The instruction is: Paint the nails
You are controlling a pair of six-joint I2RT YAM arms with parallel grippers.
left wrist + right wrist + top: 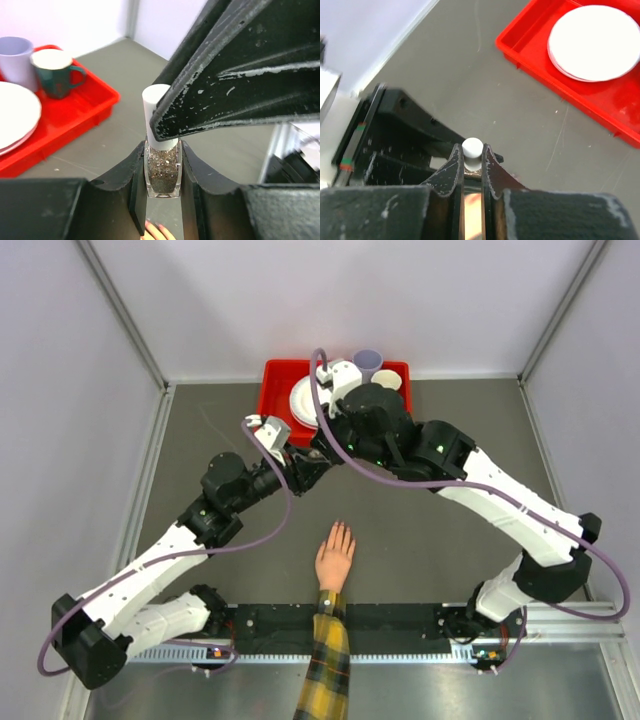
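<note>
Uncapping step, centre frame: my left fingers (125, 181) pinch the bottle (162, 175), right fingers (445, 180) pinch its cap (472, 147); next, I judge, unscrewing.

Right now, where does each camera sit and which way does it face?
Top external: above and behind the bases, looking down on the table; left arm, right arm, the hand and red tray show.
Left wrist: on the left arm, looking along the left gripper, shut on the bottle, toward the tray.
Right wrist: on the right arm, looking down past the right gripper, shut on the white cap.
Shared: both wrist views show the cap and tray.
</note>
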